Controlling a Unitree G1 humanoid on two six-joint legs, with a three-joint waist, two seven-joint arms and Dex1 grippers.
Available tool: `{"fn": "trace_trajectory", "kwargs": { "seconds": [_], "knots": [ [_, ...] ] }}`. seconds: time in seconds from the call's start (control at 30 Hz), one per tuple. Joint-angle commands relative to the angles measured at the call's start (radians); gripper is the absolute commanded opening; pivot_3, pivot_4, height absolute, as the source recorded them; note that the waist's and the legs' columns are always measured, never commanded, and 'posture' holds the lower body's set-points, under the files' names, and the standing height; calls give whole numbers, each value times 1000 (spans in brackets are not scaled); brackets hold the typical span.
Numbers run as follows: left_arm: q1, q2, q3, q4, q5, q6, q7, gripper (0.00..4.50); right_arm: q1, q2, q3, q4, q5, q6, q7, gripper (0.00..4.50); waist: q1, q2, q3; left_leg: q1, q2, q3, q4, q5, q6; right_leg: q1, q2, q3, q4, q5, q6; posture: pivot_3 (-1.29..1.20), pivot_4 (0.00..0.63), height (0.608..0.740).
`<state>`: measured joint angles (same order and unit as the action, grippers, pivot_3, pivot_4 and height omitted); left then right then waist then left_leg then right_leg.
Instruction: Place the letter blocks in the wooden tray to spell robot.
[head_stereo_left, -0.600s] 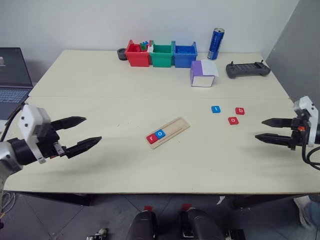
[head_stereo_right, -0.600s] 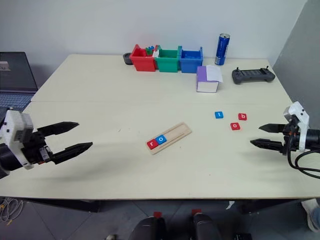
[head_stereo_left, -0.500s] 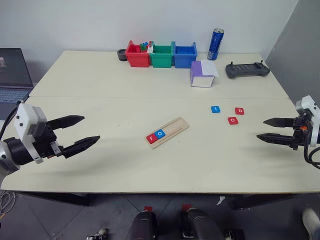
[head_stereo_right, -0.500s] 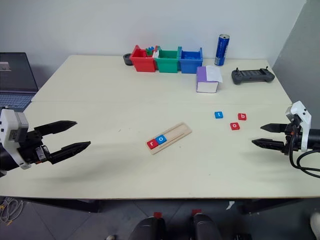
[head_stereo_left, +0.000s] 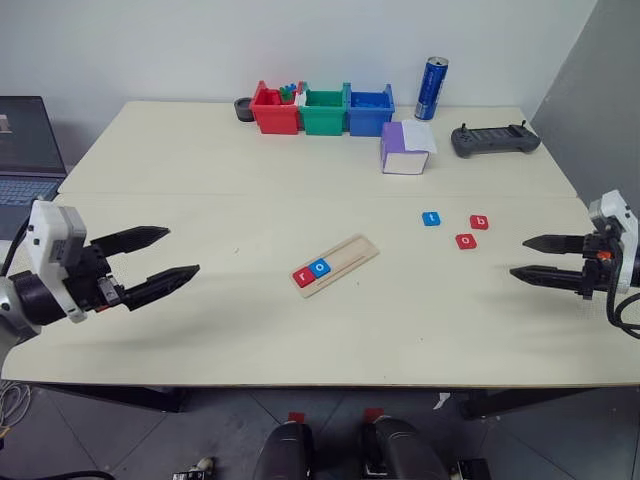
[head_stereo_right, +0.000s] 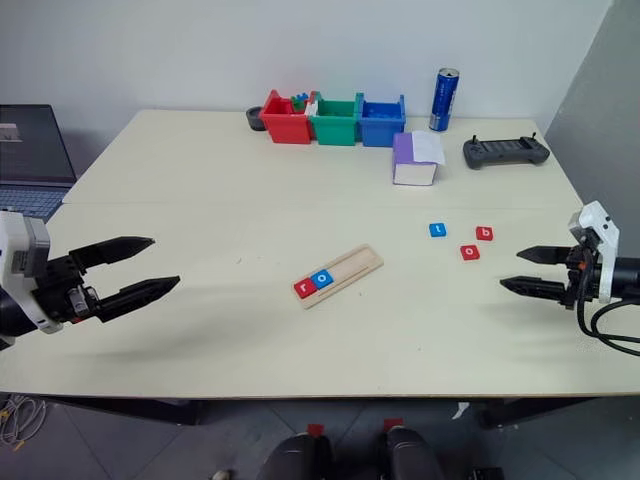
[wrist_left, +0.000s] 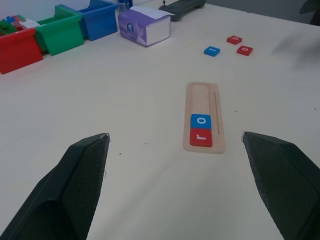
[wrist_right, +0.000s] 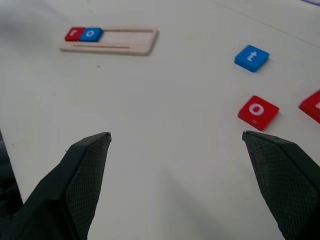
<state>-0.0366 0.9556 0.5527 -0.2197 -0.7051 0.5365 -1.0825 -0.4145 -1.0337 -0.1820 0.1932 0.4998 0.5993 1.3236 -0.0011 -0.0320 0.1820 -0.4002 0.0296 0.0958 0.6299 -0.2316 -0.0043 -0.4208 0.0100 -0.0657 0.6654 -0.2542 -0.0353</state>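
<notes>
The wooden tray lies at an angle in the middle of the table, with a red "r" block and a blue "o" block in its near end. To its right, loose on the table, lie a blue "t" block, a red "b" block and a red "o" block. My left gripper hovers open at the left, well away from the tray. At the table's right edge my right gripper is open and empty, a short way right of the loose blocks.
Red, green and blue bins line the far edge, with a blue can beside them. A purple-and-white box and a black controller sit at the back right. A laptop stands off to the left.
My left gripper has stayed about where it was. The right gripper and the blocks have kept their places.
</notes>
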Motion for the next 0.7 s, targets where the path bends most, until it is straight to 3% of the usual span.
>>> {"fn": "trace_trajectory", "kwargs": {
  "seconds": [0.03, 0.33, 0.7],
  "knots": [
    [-54, -16, -69, -3, 21, -32, 9, 4500, -21, 24, -20, -85, 55, 31, -7, 4475, 1, 0, 0, 0, 0, 0, 0, 0, 0, 0, 0, 0, 0, 0, 0, 0, 150, 740],
    [-128, -140, -245, 91, 135, -149, 42, 4500, -22, 161, 104, -368, 141, 141, -52, 4475, -1, 0, 0, 0, 0, 0, 0, 0, 0, 0, 0, 0, 1, 0, 0, 0, 150, 740],
    [-276, -273, -509, 261, 339, -291, 44, 4500, -64, 285, 231, -431, 126, 144, -103, 4475, 2, -1, -1, -1, 0, -1, 5, 0, 0, 1, 0, 0, 2, 1, 1, 0, 150, 740]
  ]
}}
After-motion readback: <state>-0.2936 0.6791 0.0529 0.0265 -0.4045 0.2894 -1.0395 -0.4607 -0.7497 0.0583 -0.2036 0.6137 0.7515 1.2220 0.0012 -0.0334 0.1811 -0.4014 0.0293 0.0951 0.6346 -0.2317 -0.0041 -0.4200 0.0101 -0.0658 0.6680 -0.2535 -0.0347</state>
